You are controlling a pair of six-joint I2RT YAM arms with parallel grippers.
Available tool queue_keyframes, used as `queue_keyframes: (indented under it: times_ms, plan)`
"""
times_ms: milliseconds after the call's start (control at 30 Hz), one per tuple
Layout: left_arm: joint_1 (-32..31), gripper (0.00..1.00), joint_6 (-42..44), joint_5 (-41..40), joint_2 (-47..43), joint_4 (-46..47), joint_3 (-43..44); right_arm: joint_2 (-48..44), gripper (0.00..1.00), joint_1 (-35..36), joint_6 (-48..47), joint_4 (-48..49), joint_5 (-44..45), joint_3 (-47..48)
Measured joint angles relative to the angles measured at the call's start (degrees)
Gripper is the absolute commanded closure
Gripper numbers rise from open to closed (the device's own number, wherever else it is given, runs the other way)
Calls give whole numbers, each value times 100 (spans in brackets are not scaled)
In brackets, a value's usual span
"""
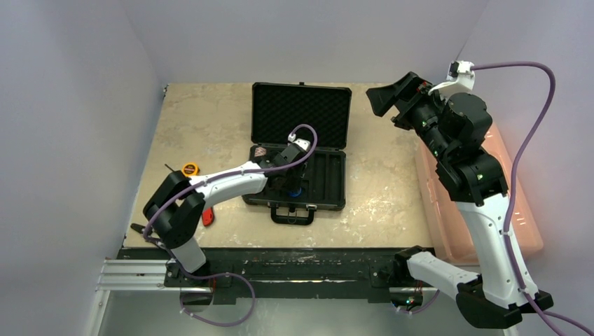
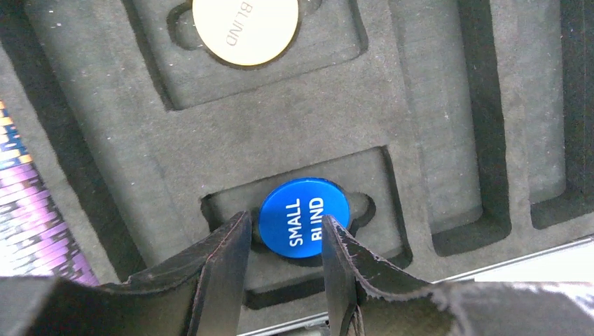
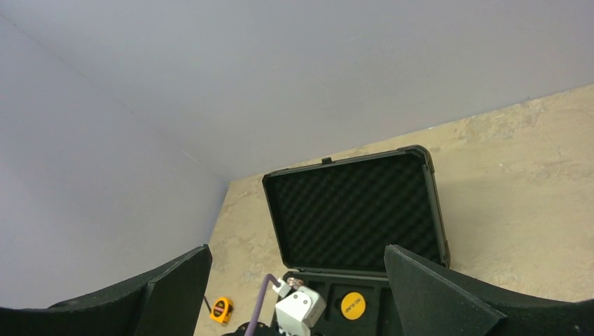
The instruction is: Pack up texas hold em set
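The black briefcase (image 1: 301,115) lies open at the table's middle, foam lid back, moulded tray (image 1: 323,183) toward me. My left gripper (image 1: 291,183) is down in the tray, open. In the left wrist view its fingertips (image 2: 284,231) stand on either side of the near edge of a blue disc (image 2: 303,217) marked SMALL BLIND, which lies in its recess. A yellow disc (image 2: 245,28) sits in the recess beyond, and also shows in the right wrist view (image 3: 353,306). My right gripper (image 1: 385,98) is open and empty, held high right of the lid (image 3: 354,210). Chip stacks show at the left edge of the left wrist view; dice are out of view.
A patterned pack (image 1: 259,150) sits in the tray's left corner. A yellow tape measure (image 1: 190,169) and a red-handled knife (image 1: 208,215) lie left of the case. A translucent pink bin (image 1: 483,203) stands at the table's right edge.
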Motion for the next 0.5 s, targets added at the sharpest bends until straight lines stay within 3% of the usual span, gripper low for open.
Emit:
queue_keyframes:
  times_ms: [500]
  plan:
    - [26, 58, 24, 734, 151, 496, -175, 116, 1, 0, 0, 35, -39, 0]
